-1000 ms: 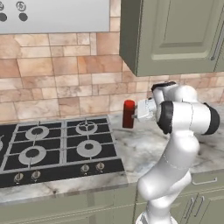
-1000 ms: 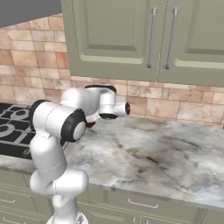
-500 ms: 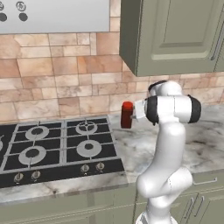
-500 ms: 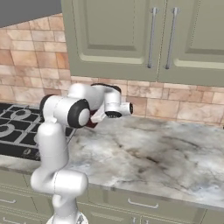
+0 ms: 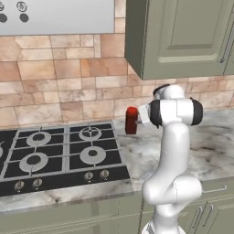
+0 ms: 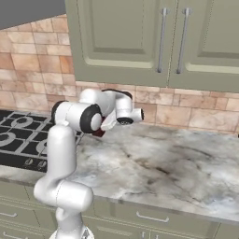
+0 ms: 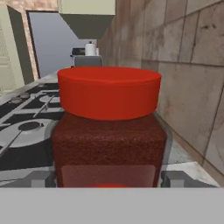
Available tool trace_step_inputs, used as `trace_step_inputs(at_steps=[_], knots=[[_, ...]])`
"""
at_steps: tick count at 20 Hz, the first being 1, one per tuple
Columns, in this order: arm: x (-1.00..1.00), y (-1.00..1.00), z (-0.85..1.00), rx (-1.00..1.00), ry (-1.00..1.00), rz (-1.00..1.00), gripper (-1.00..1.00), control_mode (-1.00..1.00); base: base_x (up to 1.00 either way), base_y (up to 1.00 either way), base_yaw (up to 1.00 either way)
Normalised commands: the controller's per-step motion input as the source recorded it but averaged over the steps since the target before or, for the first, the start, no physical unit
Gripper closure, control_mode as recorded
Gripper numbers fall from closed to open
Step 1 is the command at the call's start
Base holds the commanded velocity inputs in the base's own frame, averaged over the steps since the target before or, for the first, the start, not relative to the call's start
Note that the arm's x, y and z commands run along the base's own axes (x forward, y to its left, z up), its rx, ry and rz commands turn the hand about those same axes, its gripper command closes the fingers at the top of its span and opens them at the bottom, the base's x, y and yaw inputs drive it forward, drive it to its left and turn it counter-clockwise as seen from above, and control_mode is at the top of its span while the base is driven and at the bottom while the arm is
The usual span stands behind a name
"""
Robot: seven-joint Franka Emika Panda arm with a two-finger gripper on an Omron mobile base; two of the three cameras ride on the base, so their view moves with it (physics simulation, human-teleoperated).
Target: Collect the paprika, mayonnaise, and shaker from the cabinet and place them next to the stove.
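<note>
Paprika, the tall dark red spice bottle with a bright red cap (image 5: 131, 120), stands upright on the grey-veined marble tabletop (image 5: 215, 151) in the left base view, just right of the flat black gas stove with round silver burners (image 5: 59, 155) and near the tan stone-tile backsplash (image 5: 68, 87). The white robot arm's hand holds the bottle from the right. Above hangs the olive grey-green wall cabinet with panelled door (image 5: 183, 36), shut.

From the right base view, the arm bends over the tabletop (image 6: 177, 172) and hides most of the paprika (image 6: 98, 133), of which a dark red sliver shows under the hand. The stove (image 6: 18, 140) lies to the left, and the cabinet (image 6: 116, 37) doors with long silver bar handles are closed.

Looking along the hand, the paprika (image 7: 109, 127) sits very close, upright, its red cap above the dark speckled body. The gripper (image 7: 109, 179) holds the bottle, a grey finger tip (image 7: 43, 179) closed on either side of the bottle's base. The stove (image 7: 26, 131) stretches away on the left, the backsplash (image 7: 188, 78) on the right.
</note>
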Motion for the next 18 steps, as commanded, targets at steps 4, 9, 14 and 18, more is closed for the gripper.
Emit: trace_step_inputs(at_steps=[4, 9, 14, 18], knots=[[0.28, 0.18, -0.27, 0.0, 0.0, 0.02, 1.0, -1.0, 0.0, 0.0, 0.0], [0.12, 0.14, -0.3, 0.0, 0.0, 0.02, -1.0, -1.0, 0.0, 0.0, 0.0], [0.0, 0.03, -0.13, 0.0, 0.0, 0.01, -1.0, -1.0, 0.0, 0.0, 0.0], [-0.02, 0.0, 0.0, 0.0, 0.0, 0.0, -1.0, -1.0, 0.0, 0.0, 0.0]])
